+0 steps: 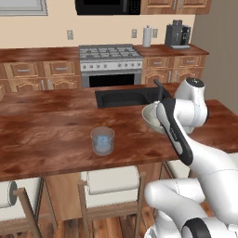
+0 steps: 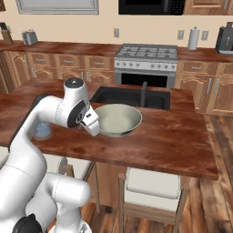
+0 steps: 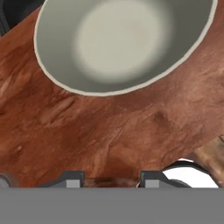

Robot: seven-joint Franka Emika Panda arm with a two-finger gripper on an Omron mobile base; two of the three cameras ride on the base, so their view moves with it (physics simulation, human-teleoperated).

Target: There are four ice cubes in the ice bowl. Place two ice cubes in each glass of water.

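**Ana:** Ice bowl (image 3: 57, 61) first. It stands on the wooden tabletop (image 1: 51, 139) just in front of the black sink (image 1: 123, 97), and from the hand view its inside looks bare and pale. I cannot make out one ice cube in it.

**Ben:** Nor can I. And the pincer (image 3: 109, 180)?

**Ana:** It hangs on the near side of the ice bowl, over bare wood, close to the tabletop's front edge. Its two tips stand part-way apart, with only wood grain between them. Nothing appears to be held, though the tips barely show, so I say that with some caution.

**Ben:** The glasses?

**Ana:** The short blue-tinted glass (image 1: 102, 140) stands well to the left of the ice bowl, apart from it. There are pale shapes inside it, too blurred to call cubes. In the right base view the arm hides most of it. The taller ribbed one I cannot find.

**Ben:** So what could go wrong?

**Ana:** Pale cubes against a pale bowl are easily missed; a descent aimed at nothing would close on air or strike the rim and shove the ice bowl towards the sink. Cubes are also small and slick, so a poorly centred grip may squirt one out. And with one glass unlocated, both pairs might end up in the blue glass.
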